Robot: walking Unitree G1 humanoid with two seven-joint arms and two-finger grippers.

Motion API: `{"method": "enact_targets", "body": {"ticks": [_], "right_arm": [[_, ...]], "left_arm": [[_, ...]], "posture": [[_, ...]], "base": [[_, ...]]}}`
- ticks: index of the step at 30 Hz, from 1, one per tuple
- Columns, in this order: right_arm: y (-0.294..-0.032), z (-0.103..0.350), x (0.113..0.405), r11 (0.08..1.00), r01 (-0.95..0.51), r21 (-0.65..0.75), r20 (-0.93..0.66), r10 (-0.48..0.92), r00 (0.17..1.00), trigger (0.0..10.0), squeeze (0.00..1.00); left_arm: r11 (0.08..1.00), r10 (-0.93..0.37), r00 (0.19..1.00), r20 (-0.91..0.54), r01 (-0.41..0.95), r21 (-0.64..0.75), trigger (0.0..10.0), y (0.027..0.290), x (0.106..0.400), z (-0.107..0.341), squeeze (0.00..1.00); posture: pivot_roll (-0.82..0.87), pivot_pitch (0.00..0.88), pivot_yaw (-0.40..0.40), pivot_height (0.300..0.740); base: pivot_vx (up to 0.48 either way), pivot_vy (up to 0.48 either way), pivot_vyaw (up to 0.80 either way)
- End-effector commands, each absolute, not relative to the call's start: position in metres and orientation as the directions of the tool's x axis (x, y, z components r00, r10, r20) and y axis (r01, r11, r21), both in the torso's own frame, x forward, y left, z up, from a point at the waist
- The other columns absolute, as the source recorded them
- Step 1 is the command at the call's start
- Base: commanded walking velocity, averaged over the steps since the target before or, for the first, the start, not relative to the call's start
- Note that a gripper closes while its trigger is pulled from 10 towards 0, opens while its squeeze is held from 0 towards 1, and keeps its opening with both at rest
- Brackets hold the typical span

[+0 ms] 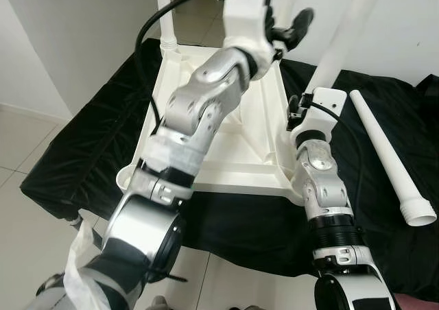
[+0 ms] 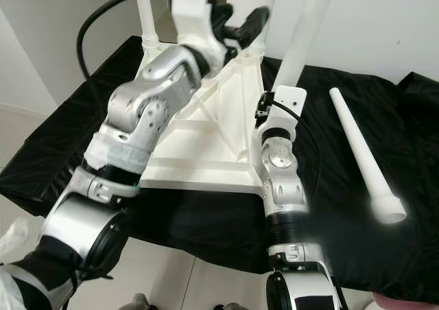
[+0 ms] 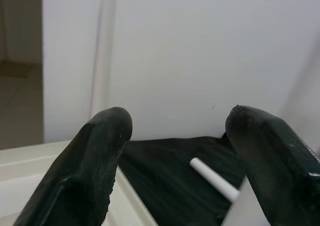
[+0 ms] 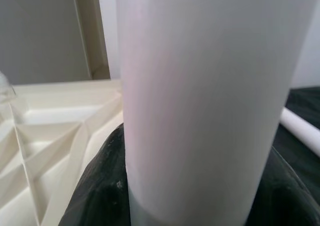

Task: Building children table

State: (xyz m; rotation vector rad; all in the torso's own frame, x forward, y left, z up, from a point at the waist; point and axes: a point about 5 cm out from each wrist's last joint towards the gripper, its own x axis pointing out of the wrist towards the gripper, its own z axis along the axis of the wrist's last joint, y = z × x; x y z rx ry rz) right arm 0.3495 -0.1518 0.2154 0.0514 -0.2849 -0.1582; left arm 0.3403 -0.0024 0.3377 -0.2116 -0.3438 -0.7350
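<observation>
A white plastic tabletop (image 1: 257, 128) lies upside down on a black cloth (image 1: 82, 145). One white leg (image 1: 164, 15) stands upright in its far left corner. My right gripper (image 4: 190, 196) is shut on another white leg (image 1: 339, 42), which it holds upright and slightly tilted at the tabletop's right edge. The black fingers (image 4: 95, 186) wrap the leg's lower part. My left gripper (image 2: 236, 23) is open and holds nothing, raised over the tabletop's far right corner. A third leg (image 1: 387, 159) lies loose on the cloth to the right.
The cloth covers a low platform with tiled floor (image 1: 20, 138) on the left and in front. A white wall (image 1: 411, 22) stands close behind. A black cable (image 1: 147, 32) loops from my left arm above the tabletop's far left part.
</observation>
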Motion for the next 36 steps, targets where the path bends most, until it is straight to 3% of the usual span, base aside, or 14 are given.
{"method": "enact_targets", "body": {"ticks": [1,9,19,27,36], "right_arm": [[-0.155,0.219,0.345,0.987,0.136,0.088,0.310,-0.157,0.938,10.0,0.00],[-0.166,0.207,0.330,0.988,0.149,0.048,0.314,-0.157,0.936,10.0,0.00],[-0.171,0.193,0.311,0.996,0.093,0.007,0.321,-0.090,0.943,10.0,0.00],[-0.176,0.184,0.299,0.997,0.074,-0.007,0.311,-0.068,0.948,10.0,0.00],[-0.175,0.174,0.284,0.999,-0.004,-0.048,0.307,0.019,0.951,10.0,0.00]], "left_arm": [[0.682,-0.675,0.631,0.381,0.732,-0.004,10.0,-0.005,0.335,0.333,0.00],[0.733,-0.655,0.679,0.332,0.677,0.063,10.0,0.010,0.333,0.294,0.00],[0.696,-0.699,0.642,0.315,0.713,0.091,10.0,0.020,0.315,0.264,0.00],[0.607,-0.792,0.568,0.223,0.771,0.190,10.0,0.024,0.296,0.232,0.00],[0.446,-0.893,0.447,0.057,0.858,0.256,10.0,0.021,0.273,0.200,0.00]], "posture": [[-0.01,0.073,-0.012,0.740],[-0.01,0.076,-0.020,0.740],[-0.01,0.083,-0.025,0.740],[-0.01,0.082,-0.024,0.740],[-0.01,0.089,-0.022,0.740]], "base": [[0.000,0.000,0.00],[0.000,0.000,0.00],[0.000,0.000,0.00],[0.000,0.000,0.00],[0.000,0.000,0.00]]}}
